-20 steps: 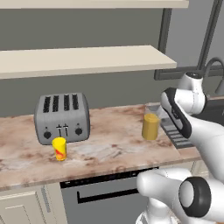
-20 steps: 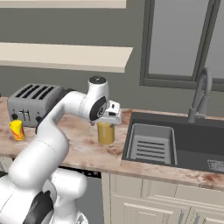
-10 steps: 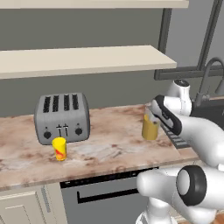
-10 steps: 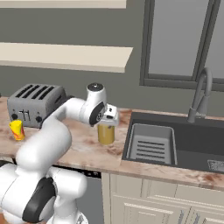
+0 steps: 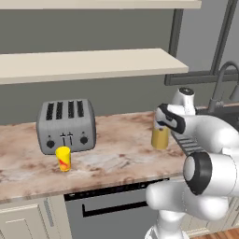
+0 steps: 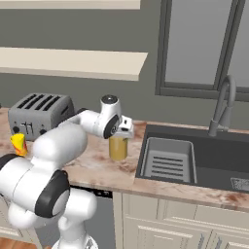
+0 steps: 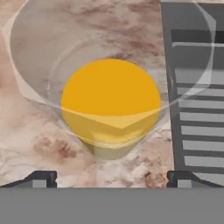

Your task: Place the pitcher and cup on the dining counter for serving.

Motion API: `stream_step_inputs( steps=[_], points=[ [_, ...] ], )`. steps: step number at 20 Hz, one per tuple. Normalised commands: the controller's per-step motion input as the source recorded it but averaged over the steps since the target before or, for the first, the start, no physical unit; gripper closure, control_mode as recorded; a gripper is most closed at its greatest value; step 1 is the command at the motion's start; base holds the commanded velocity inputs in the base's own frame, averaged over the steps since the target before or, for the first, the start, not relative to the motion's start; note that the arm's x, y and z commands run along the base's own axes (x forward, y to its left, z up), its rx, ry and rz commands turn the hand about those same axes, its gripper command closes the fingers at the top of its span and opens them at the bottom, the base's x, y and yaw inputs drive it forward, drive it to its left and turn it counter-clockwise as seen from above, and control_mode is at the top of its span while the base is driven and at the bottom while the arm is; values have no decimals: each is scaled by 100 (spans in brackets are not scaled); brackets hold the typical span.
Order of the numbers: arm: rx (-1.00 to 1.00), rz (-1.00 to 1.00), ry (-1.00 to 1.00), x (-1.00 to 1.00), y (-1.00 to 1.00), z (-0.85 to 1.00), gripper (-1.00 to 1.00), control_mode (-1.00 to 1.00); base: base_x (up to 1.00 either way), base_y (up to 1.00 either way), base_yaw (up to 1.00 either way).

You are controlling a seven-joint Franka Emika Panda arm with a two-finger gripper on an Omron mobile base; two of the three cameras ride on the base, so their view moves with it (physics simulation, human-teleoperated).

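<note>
Gripper [image 7: 112,177] is wide open, already lowered at the pitcher [image 7: 111,103], holding nothing; next it must close around it and lift it.

A home kitchen is shown. A marbled worktop [image 5: 116,161] lies under the gripper [image 7: 111,177], with a sink [image 6: 194,158] and tap [image 6: 221,107] just to one side, a four-slot toaster [image 5: 66,125] well off to the other, wall shelves [image 5: 88,63] above, and cabinet fronts [image 6: 160,219] below.
</note>
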Motion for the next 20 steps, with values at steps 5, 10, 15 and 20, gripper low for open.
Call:
stream_step_inputs(
  steps=[5, 10, 15, 20],
  points=[
    [0, 0, 0, 41, 0, -33, 100, -100, 0, 0, 0],
    [0, 0, 0, 27, 0, -24, 100, -100, 0, 0, 0],
    [0, 0, 0, 0, 0, 0, 100, -100, 0, 0, 0],
    [0, 0, -5, -19, 0, 0, 100, -100, 0, 0, 0]
  ],
)
